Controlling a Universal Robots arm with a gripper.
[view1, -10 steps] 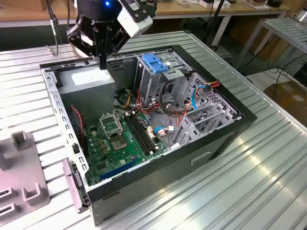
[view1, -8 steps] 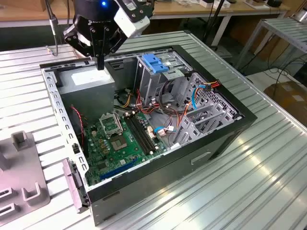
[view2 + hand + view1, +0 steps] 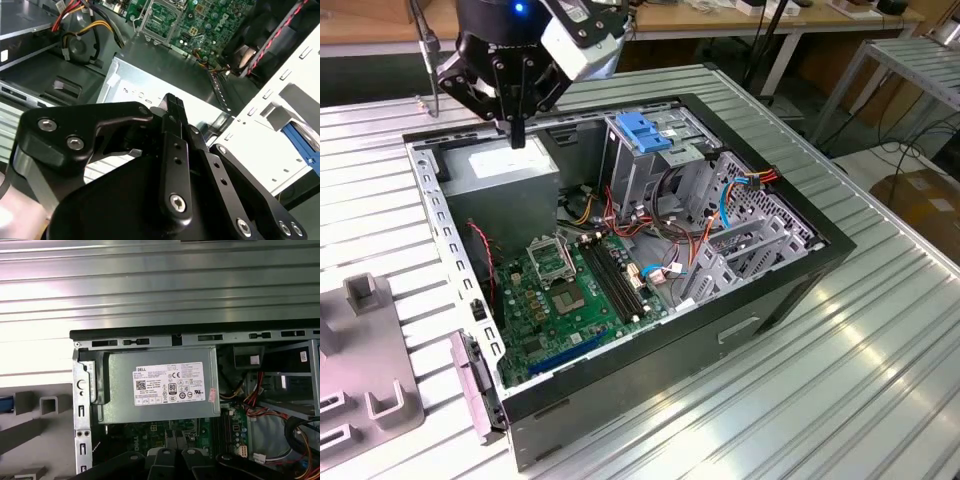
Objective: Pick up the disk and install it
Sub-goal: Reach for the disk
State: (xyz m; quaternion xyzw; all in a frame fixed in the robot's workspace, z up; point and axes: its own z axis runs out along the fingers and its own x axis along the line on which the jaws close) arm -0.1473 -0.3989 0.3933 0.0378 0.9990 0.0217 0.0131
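Gripper (image 3: 517,138) fingers are pressed together on nothing, hanging above the power supply (image 3: 505,175) inside the open case (image 3: 660,365). The disk (image 3: 300,145) appears as a blue-railed sliver in the second wrist view, beyond the side wall (image 3: 260,132) and well apart from the fingertips. Judged risks: a low sideways travel would clip that wall's rim. A closed tool would only shove the disk. A crooked hold on the rail could drop it among the loose cables (image 3: 588,210) beside the cage (image 3: 625,175).
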